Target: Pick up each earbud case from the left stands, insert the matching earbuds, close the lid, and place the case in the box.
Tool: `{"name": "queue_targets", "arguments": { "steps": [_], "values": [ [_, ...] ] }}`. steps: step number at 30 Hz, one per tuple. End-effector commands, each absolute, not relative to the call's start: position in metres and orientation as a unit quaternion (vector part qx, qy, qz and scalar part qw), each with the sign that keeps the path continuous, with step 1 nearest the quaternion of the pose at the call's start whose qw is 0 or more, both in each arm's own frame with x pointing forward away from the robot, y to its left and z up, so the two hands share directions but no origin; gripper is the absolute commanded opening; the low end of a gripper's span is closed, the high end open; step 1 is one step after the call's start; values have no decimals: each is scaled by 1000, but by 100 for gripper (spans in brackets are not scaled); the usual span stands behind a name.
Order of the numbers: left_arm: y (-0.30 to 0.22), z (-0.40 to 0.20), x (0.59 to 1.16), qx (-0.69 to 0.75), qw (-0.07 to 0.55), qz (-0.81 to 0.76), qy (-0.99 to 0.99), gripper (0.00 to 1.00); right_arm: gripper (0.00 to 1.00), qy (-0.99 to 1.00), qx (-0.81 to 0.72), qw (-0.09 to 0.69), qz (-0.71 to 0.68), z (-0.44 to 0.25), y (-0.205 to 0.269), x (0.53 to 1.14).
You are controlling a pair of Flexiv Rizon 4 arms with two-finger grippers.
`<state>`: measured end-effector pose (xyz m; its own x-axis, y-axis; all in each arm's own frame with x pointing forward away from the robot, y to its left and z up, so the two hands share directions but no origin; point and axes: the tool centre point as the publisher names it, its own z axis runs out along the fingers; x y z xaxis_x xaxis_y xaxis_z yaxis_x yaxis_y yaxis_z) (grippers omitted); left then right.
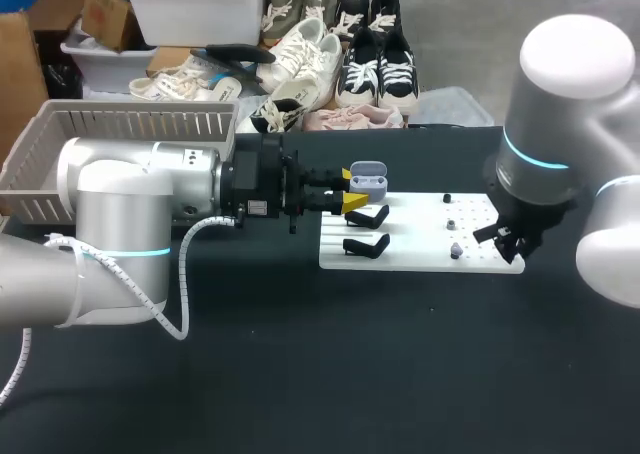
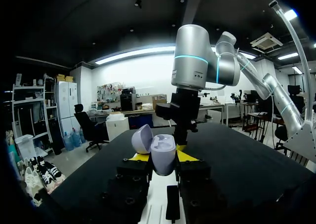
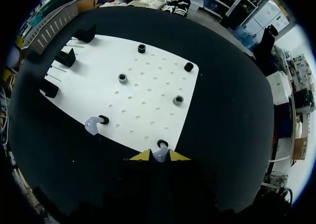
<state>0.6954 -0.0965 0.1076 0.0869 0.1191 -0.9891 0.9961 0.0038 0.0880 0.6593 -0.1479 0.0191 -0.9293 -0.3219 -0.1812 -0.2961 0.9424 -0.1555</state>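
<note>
My left gripper (image 1: 343,196) is shut on a lavender earbud case (image 1: 369,181), held with its lid open above the back left of the white board (image 1: 420,244). In the left wrist view the case (image 2: 163,155) sits between the yellow tips of the left gripper (image 2: 163,161), its lid (image 2: 140,137) swung aside. My right gripper (image 3: 159,157) is down at the board's near right corner, its tips against both sides of a lavender earbud (image 3: 159,155) by a black peg (image 3: 162,144). A second lavender earbud (image 3: 92,124) lies further along the board's edge.
Black case stands (image 1: 366,217) (image 1: 366,244) occupy the board's left side. Several small pegs (image 3: 122,78) (image 3: 178,100) dot the board (image 3: 148,95). A grey slatted box (image 1: 130,124) stands at the back left. My right arm (image 2: 190,71) hangs ahead of the left gripper.
</note>
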Motion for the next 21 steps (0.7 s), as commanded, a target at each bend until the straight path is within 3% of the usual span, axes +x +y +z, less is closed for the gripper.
{"name": "queue_targets", "arguments": {
  "steps": [1, 21],
  "values": [
    [-97, 107, 694, 547, 495, -443, 509, 0, 0, 980, -156, 107, -66, 21, -146, 657],
    [-97, 107, 694, 547, 495, -443, 509, 0, 0, 977, -152, 115, -92, 82, -119, 632]
  ]
}}
